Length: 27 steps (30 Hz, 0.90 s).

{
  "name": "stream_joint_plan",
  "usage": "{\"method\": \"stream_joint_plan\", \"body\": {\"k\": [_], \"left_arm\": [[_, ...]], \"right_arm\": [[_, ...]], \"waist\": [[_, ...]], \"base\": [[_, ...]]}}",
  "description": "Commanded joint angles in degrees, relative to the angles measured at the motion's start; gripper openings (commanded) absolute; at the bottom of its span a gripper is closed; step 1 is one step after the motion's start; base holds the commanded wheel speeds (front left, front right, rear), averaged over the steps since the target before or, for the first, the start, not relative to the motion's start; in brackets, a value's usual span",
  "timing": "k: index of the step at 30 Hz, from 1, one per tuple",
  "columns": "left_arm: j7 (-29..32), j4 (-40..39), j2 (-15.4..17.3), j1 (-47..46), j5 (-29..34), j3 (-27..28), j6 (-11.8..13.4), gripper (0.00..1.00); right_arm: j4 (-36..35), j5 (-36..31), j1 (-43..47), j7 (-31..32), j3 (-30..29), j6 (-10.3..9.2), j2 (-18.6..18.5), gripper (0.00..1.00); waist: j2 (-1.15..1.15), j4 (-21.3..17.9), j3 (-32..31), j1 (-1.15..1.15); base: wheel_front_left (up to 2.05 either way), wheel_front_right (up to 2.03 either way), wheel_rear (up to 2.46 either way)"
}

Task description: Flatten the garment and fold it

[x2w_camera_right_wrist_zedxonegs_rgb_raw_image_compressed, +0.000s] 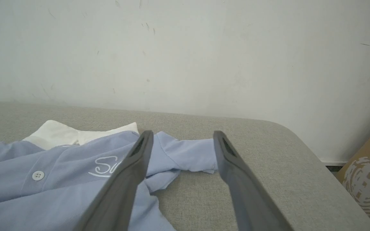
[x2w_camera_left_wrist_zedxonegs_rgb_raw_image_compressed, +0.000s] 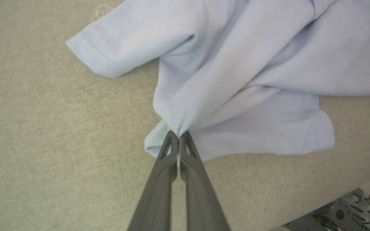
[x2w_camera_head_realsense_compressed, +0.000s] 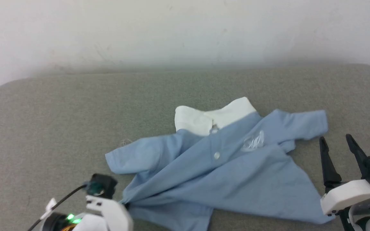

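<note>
as the left fingers [x2w_camera_left_wrist_zedxonegs_rgb_raw_image_compressed: 162, 179] grip only a small pinch of the garment [x2w_camera_head_realsense_compressed: 223, 173], it may slip out when pulled; the right fingers [x2w_camera_head_realsense_compressed: 328, 166] stand open beside it.

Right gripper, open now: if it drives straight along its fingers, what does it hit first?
Probably something beyond the sleeve of the shirt seen between the right gripper's open fingers. It should pass above the sleeve, but its height and tilt are unclear: it may meet the grey cushion or pass over it to the white wall.
</note>
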Motion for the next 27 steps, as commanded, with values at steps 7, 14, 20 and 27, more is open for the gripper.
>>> {"method": "stream_joint_plan", "body": {"k": [7,14,20,27], "left_arm": [[4.53,-4.92,4.21,10.41,-2.71,4.00,2.50,0.00],[-6.52,-6.02,1.53,6.30,-0.98,6.00,3.80,1.00],[-14.88,-1.00,0.62,-2.43,-0.95,6.44,1.15,1.00],[-8.01,13.17,4.90,-17.12,-2.81,3.21,-7.01,1.00]], "right_arm": [[1.59,-0.70,1.22,0.86,-0.48,-0.10,1.31,1.00],[2.17,-0.92,0.96,1.28,-0.03,-0.10,1.51,1.00],[0.39,-0.64,-0.32,1.68,0.86,-0.10,1.08,1.00],[-2.42,-0.23,-2.25,2.06,2.43,-0.10,0.59,1.00]], "waist": [[0.00,2.73,-3.26,0.01],[0.00,3.05,-3.38,0.01],[0.00,1.81,-0.62,0.01],[0.00,-0.94,4.39,0.01]], "base": [[0.00,0.00,0.00],[0.00,0.00,0.00],[0.00,0.00,0.00],[0.00,0.00,0.00]]}}
